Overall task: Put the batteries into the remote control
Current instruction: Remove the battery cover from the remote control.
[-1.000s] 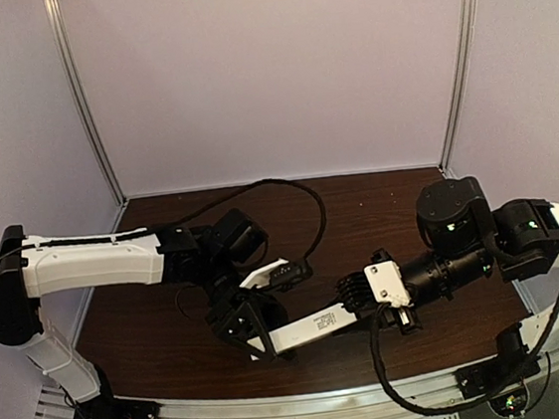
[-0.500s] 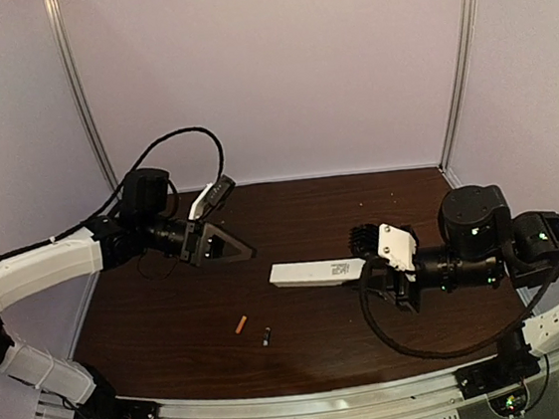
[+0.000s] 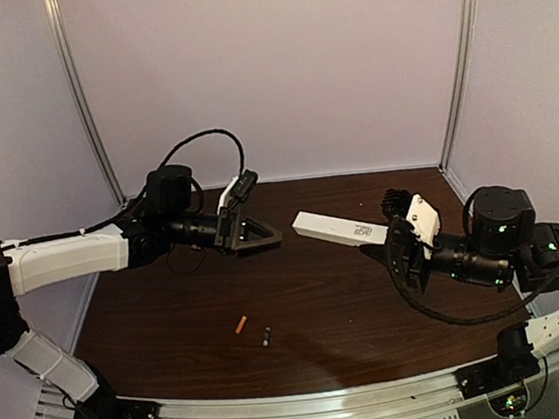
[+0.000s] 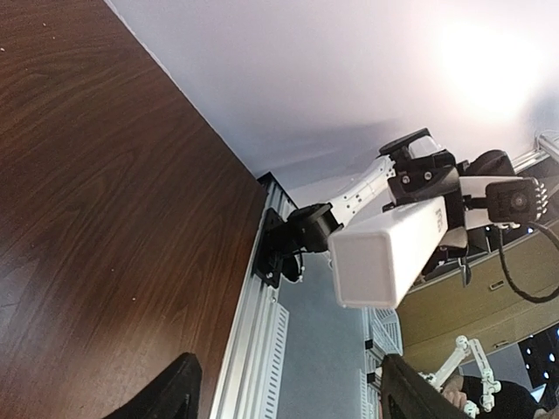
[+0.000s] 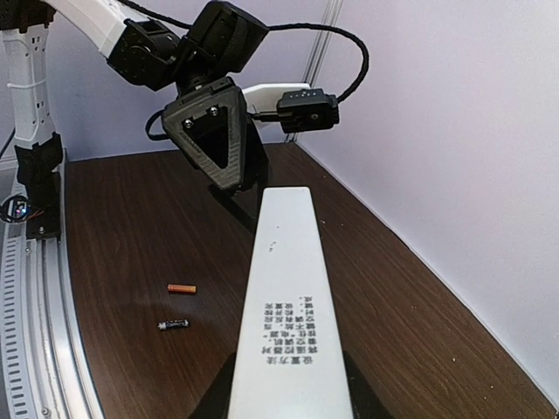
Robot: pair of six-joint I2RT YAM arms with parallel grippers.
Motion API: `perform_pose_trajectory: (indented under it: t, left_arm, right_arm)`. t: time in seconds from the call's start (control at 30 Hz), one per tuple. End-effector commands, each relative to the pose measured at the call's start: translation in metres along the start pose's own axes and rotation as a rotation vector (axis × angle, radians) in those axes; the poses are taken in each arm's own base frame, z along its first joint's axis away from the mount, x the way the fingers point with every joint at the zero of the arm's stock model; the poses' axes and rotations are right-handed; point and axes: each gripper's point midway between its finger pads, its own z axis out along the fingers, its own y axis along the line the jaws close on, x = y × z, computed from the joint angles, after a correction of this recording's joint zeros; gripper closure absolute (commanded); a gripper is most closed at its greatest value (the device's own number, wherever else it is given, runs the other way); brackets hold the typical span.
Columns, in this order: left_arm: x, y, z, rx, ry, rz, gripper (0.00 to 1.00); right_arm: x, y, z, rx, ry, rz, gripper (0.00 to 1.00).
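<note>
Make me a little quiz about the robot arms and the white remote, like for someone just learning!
1. True or false: the remote control lies flat on the table.
2. Which gripper holds the remote control? A. the left B. the right C. neither
3. Fill the gap: on the table, near the orange battery, lies a ___ one.

Key:
1. False. It is held up in the air.
2. B. The right gripper is shut on it, and the left gripper is open and empty.
3. Black. That is the black battery.
</note>
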Motion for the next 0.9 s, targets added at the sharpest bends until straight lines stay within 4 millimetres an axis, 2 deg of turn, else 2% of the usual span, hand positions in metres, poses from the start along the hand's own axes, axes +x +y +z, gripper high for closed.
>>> perform_pose_trajectory:
  t: [0.0,0.13,0.37,0.63,0.87]
  left_arm:
    - [-0.021,-0.02,0.008,0.054,-0.041,0.034,0.27]
    - [-0.02,-0.03,0.014,0.102,-0.024,0.044,0.28]
    - [-0.012,-0.044,0.034,0.175,0.052,0.046,0.41]
    - [-0.012,-0.049,0.037,0.195,0.065,0.053,0.61]
    - [-0.005,-0.053,0.035,0.238,0.076,0.046,0.71]
  right_arm:
    - [-0.005,0.005,0.004,-0.027,-0.026,0.007,1.0]
    - [-0.007,0.008,0.003,-0.043,-0.038,-0.008,1.0]
    - [-0.008,0.014,0.007,-0.068,-0.043,-0.031,1.0]
    - [-0.008,0.01,0.006,-0.049,-0.041,-0.029,1.0]
    - [-0.008,0.004,-0.001,-0.027,-0.049,-0.026,1.0]
